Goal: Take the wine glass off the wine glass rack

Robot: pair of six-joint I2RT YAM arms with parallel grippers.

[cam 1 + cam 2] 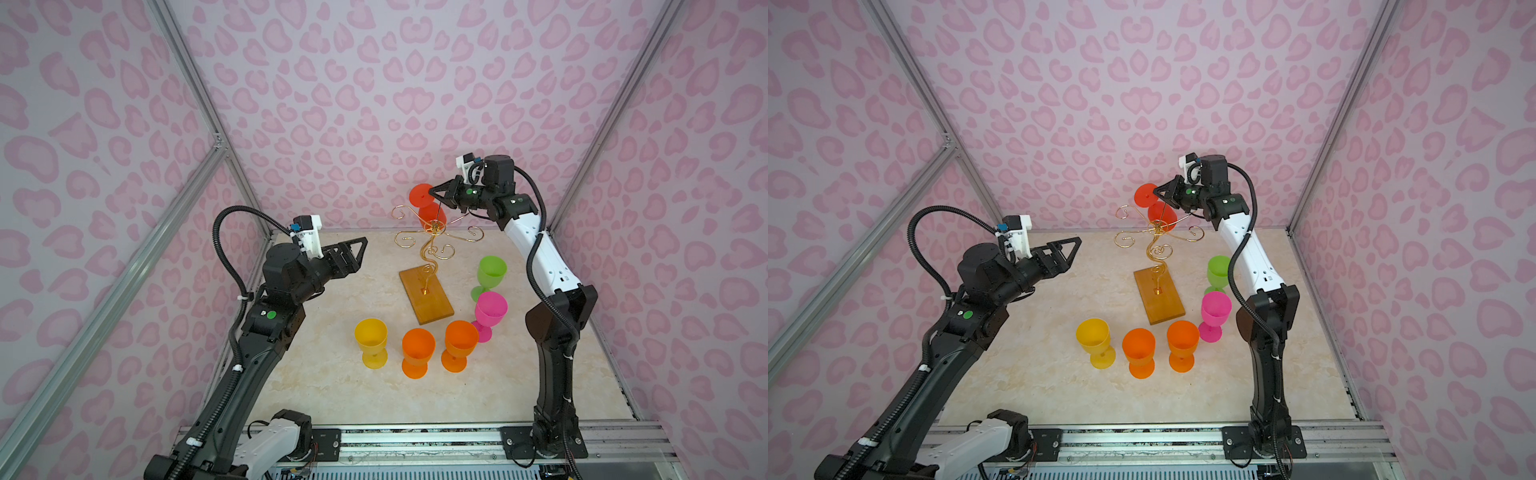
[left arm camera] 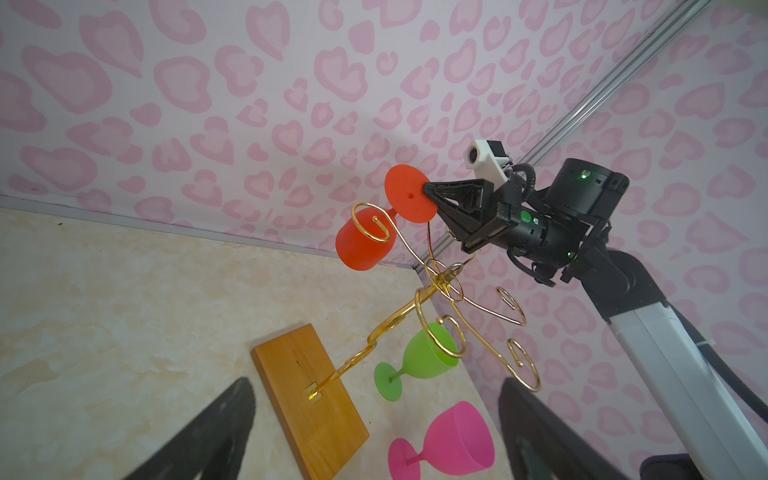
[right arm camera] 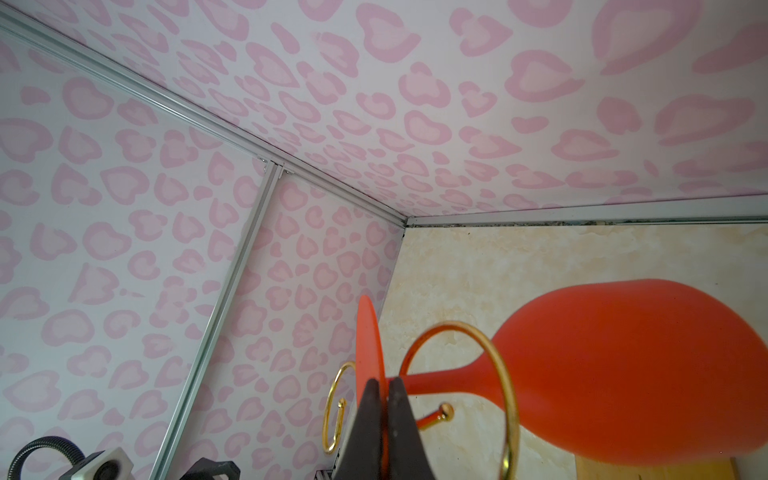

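Note:
The red wine glass [image 1: 433,217] [image 1: 1162,216] hangs foot-up and tilted at the back of the wine glass rack [image 1: 432,253] [image 1: 1158,254], a gold wire stand on a wooden base [image 2: 307,395]. My right gripper [image 1: 432,192] [image 1: 1156,192] [image 2: 426,189] [image 3: 384,380] is shut on the edge of the glass's flat round foot [image 2: 409,199]. In the right wrist view the stem runs through a gold scroll loop [image 3: 503,374] to the bowl [image 3: 623,365]. My left gripper [image 1: 360,255] [image 1: 1073,253] [image 2: 376,382] hovers open and empty left of the rack.
On the marble table, a green glass [image 1: 491,272] and a pink glass [image 1: 491,309] stand right of the rack's base. Two orange glasses [image 1: 461,338] [image 1: 417,347] and a yellow one [image 1: 370,337] stand in front of it. Patterned walls close in the back and sides.

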